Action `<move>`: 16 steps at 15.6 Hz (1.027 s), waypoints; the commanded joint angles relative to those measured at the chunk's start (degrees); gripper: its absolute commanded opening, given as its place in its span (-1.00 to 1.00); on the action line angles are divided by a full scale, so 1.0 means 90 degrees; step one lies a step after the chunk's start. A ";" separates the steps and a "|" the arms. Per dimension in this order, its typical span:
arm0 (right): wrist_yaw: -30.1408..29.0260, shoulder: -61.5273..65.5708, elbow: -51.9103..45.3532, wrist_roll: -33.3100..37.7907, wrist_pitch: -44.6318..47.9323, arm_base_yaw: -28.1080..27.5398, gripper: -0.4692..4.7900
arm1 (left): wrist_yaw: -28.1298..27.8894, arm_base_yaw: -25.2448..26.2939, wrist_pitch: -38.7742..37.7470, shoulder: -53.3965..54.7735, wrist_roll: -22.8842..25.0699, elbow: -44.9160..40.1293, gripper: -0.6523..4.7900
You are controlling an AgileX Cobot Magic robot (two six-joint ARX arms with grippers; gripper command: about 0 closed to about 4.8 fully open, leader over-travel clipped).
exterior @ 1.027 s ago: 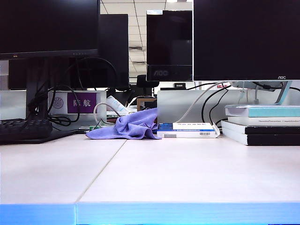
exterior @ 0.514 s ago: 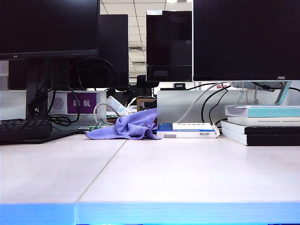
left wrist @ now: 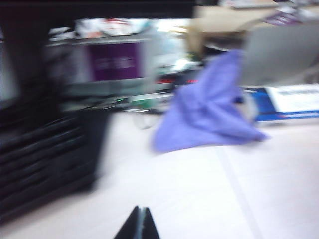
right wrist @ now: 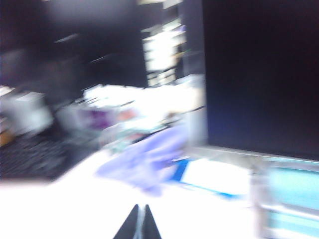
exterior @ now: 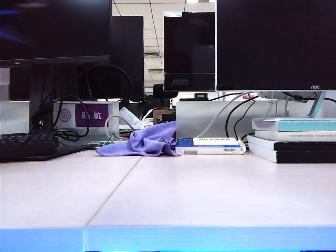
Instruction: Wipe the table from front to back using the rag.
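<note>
The right monitor and the middle one behind read AOC; left gripper (left wrist: 139,224) and right gripper (right wrist: 139,223) closed.

- The table (exterior: 210,194) is a pale pinkish-white top of two panels, with a thin seam running from the front edge toward the back and a light blue front edge.
- The rag (exterior: 144,142), lavender and crumpled, lies at the back edge, across the far end of the seam.
- A flat blue-and-white box (exterior: 210,146) lies just right of the rag, touching or nearly touching it.
- A stack of books (exterior: 294,139) sits at the back right.
- A black keyboard (exterior: 26,144) rests at the back left.
- The front and middle of the table are bare.
</note>
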 commanded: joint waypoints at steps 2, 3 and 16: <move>-0.0019 0.0704 0.0202 -0.0019 0.0160 0.1139 -0.83 | 0.0328 -0.0444 0.0342 0.1673 0.0070 0.1064 -0.78; -0.0019 0.0794 0.0202 -0.0019 0.0214 0.1324 -0.83 | 0.0578 -0.0476 0.0653 0.1982 0.0034 0.1149 -0.78; 0.0260 0.1197 0.0202 -0.0119 0.0245 0.1999 -0.83 | 0.1124 -0.0573 0.1353 0.5280 -0.0255 0.3347 -0.78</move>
